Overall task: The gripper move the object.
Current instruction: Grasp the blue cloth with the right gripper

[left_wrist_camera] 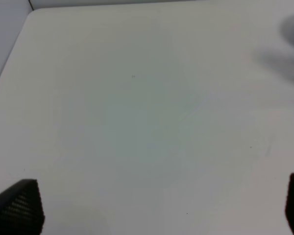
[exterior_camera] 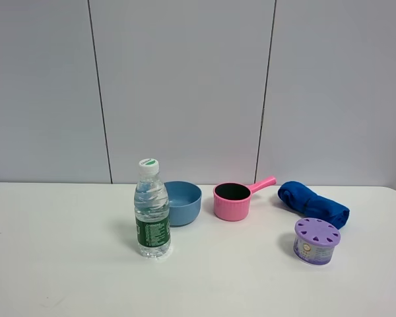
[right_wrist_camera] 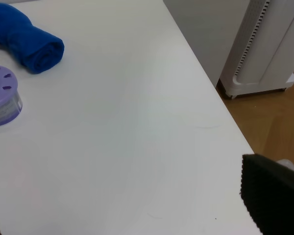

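On the worktop point(exterior_camera: 66, 277), left to right: capped water bottle point(exterior_camera: 152, 218), nearly full, just beside blue bowl point(exterior_camera: 188, 201); pink saucepan point(exterior_camera: 232, 205), dark inside; blue cloth point(exterior_camera: 313, 203); lidded purple tub point(exterior_camera: 317, 241). I read left jaws and right jaws both wide apart

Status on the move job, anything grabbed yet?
Done: nothing visible. The bottle, blue bowl, pink pot, blue cloth and purple jar all sit free on the table. In hand: nothing; the left gripper and right gripper are open with only tabletop between their fingers. Left: the entire pick and move.
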Robot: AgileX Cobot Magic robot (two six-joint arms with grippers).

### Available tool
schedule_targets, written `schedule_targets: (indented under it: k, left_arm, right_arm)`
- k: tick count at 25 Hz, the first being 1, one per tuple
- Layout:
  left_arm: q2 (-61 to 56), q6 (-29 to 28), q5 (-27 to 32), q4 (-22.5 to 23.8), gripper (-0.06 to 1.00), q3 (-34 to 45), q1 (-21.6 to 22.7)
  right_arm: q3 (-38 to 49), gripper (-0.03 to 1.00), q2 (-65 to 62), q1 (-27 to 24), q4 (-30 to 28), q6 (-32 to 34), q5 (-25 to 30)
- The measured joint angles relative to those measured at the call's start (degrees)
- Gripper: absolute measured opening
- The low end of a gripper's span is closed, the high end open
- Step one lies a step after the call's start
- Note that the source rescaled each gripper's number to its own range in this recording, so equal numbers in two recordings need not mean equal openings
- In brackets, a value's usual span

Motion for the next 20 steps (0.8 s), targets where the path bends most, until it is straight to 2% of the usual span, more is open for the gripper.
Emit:
schedule_targets:
  k: [20]
  left_arm:
    - [0.0,0.0,0.0,0.0,1.0,0.0,0.0]
  right_arm:
    - [0.0,1.0,0.0,0.0,-0.18,0.0,0.0]
